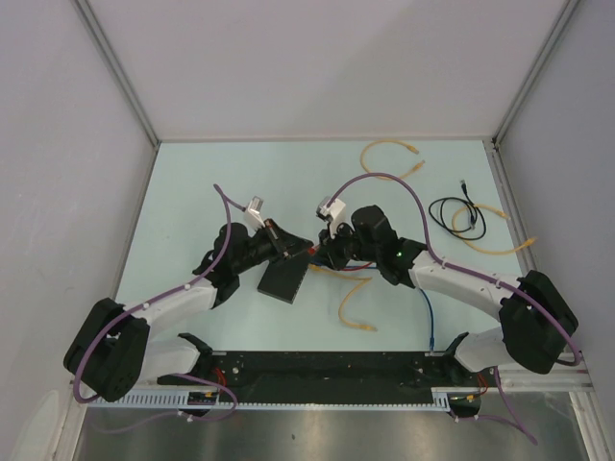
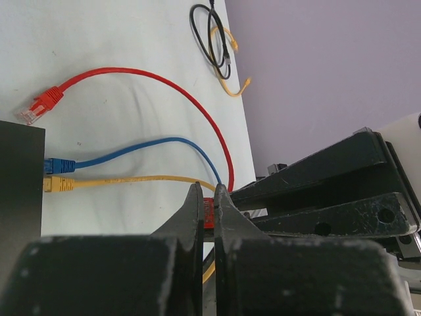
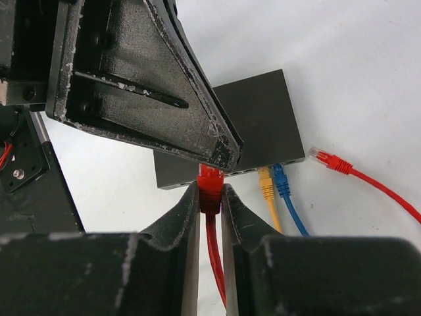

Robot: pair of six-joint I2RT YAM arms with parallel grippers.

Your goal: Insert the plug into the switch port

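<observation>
The switch is a flat black box lying on the table; it also shows in the top view and at the left edge of the left wrist view. A yellow plug and a blue plug sit in its sockets. My right gripper is shut on a red plug held up well above the table. My left gripper is nearly closed, with the red plug between its tips; one of its fingers covers the plug's front end. The red cable's other plug lies loose.
A coiled black cable and yellow cables lie at the back right. Another yellow cable and a blue cable run to the right of the switch. Grey walls enclose the table on three sides.
</observation>
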